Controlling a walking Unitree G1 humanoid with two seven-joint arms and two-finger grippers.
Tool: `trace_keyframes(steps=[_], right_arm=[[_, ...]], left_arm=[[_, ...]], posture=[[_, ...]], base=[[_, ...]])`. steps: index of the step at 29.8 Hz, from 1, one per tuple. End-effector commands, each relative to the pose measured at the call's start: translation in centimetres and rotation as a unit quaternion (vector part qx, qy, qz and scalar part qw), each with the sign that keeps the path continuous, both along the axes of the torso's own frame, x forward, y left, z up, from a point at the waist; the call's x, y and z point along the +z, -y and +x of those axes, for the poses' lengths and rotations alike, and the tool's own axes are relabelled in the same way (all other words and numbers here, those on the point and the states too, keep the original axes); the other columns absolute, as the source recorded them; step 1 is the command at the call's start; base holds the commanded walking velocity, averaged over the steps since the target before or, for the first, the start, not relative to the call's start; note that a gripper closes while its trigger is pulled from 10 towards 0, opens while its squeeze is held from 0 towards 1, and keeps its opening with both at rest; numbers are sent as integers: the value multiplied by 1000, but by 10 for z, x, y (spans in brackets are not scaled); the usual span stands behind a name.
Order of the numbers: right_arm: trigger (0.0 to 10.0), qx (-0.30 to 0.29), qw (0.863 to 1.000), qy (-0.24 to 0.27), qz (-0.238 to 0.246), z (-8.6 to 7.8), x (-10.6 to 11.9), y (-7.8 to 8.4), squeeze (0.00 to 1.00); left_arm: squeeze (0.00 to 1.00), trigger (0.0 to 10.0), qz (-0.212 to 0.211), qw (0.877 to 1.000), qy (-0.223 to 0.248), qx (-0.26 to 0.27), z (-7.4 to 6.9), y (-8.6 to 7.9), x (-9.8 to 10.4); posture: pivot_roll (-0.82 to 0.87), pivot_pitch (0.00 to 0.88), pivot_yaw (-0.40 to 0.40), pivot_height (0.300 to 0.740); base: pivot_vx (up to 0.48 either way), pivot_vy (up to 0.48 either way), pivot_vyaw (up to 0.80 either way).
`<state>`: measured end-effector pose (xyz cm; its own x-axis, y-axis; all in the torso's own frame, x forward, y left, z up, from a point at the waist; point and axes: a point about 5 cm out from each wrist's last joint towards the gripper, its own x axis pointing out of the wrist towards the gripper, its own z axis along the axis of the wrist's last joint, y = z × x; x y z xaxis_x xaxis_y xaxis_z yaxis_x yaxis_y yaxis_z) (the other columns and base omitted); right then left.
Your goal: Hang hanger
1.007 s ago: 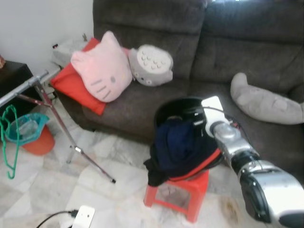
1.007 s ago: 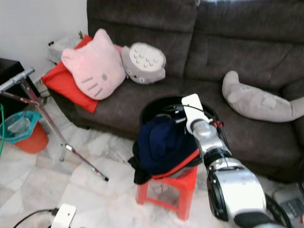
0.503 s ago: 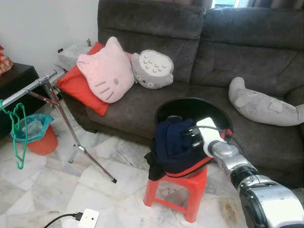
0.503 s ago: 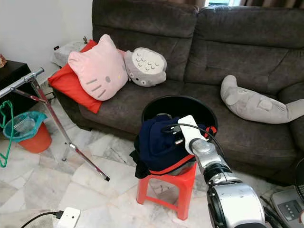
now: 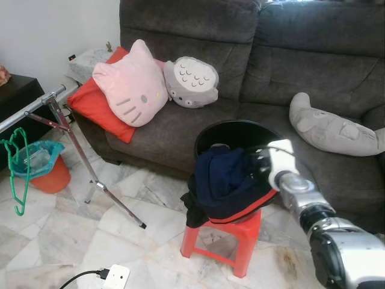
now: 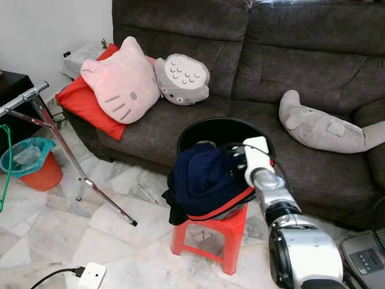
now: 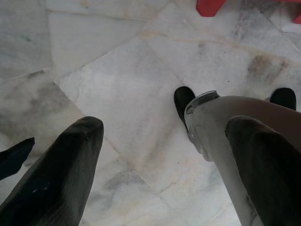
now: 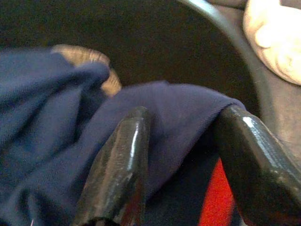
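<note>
— Pushed further in since half a second ago: right claw [image 8: 181, 155] now at the right-hand rim of the black basket [image 5: 237, 127], fingers spread around a fold of the navy garment [image 5: 224, 180], not yet pinched.

— And the hanger?

— Green hanger [image 5: 18, 174] on the end of the metal rack [image 5: 45, 107], well apart from the basket, across the marble floor [image 5: 72, 229]. Already hanging, by the look of it; reaching into the laundery suggests another piece being fetched, not the hanging step itself.

— Left claw?

— Down low, pointed at the floor [image 7: 131, 117], fingers spread [image 7: 66, 179], holding nothing, idle beside the robot's own foot.

— Room to move?

— Tight at the basket: perched on a small red stool [image 5: 231, 244], garment spilling over its front edge, sofa [image 5: 180, 129] just behind. Risk of tipping if pulled hard. Open floor between stool and rack, but a splayed rack leg [image 5: 117, 201] and a white power strip [image 5: 115, 278] lying near the path.
</note>
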<state>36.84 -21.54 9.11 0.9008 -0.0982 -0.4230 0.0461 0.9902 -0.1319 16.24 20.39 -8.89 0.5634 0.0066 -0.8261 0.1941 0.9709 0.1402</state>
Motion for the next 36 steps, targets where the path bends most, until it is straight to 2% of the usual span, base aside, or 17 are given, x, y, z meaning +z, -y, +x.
trace_keyframes(steps=[1, 2, 3, 7, 10, 14, 19, 20, 21, 27, 31, 32, 33, 34, 36], right_arm=[[10000, -22, 999, 14, 32, 5, 9, -1, 1000], [10000, -42, 997, 11, 65, 5, 8, -2, 1000], [10000, -48, 996, 9, 73, 5, 7, -3, 1000], [10000, -51, 995, 2, 83, 4, 4, -6, 1000], [10000, -15, 998, -3, 60, 4, 2, -13, 1000], [10000, -11, 999, -5, 50, 3, 2, -14, 1000], [10000, 15, 1000, 17, 3, 5, 9, -13, 1000], [10000, 23, 1000, 18, -1, 6, 10, -14, 529], [10000, 35, 999, 21, -7, 6, 11, -16, 0], [10000, 36, 999, 26, 0, 5, 14, -16, 0], [10000, 1, 996, 22, 87, 3, 12, -17, 0], [10000, -22, 993, 16, 115, 2, 11, -15, 71], [10000, -38, 990, 12, 136, 1, 9, -14, 996], [10000, -73, 981, 5, 177, -1, 6, -11, 1000], [10000, -106, 971, -1, 213, -3, 5, -9, 1000]], left_arm=[[0, 10000, 5, 1000, -13, 0, -6, -5, -2], [0, 10000, 6, 1000, -14, -1, -6, -6, -2], [0, 10000, 6, 1000, -15, -1, -6, -6, -2], [0, 10000, 5, 1000, -15, -3, -6, -7, -2], [0, 10000, 5, 1000, -17, -5, -6, -6, -2], [0, 10000, 5, 1000, -17, -6, -6, -6, -2], [0, 10000, 3, 1000, -18, -6, -6, -1, -3], [0, 10000, 2, 1000, -18, -7, -6, 1, -3], [0, 10000, 1, 1000, -19, -7, -7, 3, -4], [0, 10000, 0, 1000, -21, -8, -8, 7, -5], [0, 10000, 2, 1000, -21, -6, -6, 5, -4], [0, 10000, 4, 1000, -22, -5, -7, 1, -4], [0, 10000, 5, 1000, -22, -4, -7, -2, -3], [0, 10000, 7, 1000, -23, -4, -7, -4, -3], [0, 10000, 9, 1000, -23, -6, -8, -5, -3]], posture=[[36, 0, 20, 740], [36, 0, 20, 740], [33, 0, 21, 740], [30, 0, 24, 740], [28, 0, 26, 740], [28, 0, 26, 740], [29, 0, 22, 740], [29, 0, 22, 740], [29, 0, 22, 740], [21, 0, 19, 740], [17, 0, 17, 740], [14, 0, 18, 740], [14, 0, 18, 740], [14, 0, 18, 740], [15, 0, 17, 740]], base=[[0, 0, 0], [0, 0, 0], [0, 0, 0], [0, 0, 0], [0, 0, 0], [0, 0, 0], [0, 0, 0], [0, 0, 0], [0, 0, 0], [0, 0, 0], [0, 0, 0], [0, 0, 0], [0, 0, 0], [0, 0, 0], [0, 0, 0]])
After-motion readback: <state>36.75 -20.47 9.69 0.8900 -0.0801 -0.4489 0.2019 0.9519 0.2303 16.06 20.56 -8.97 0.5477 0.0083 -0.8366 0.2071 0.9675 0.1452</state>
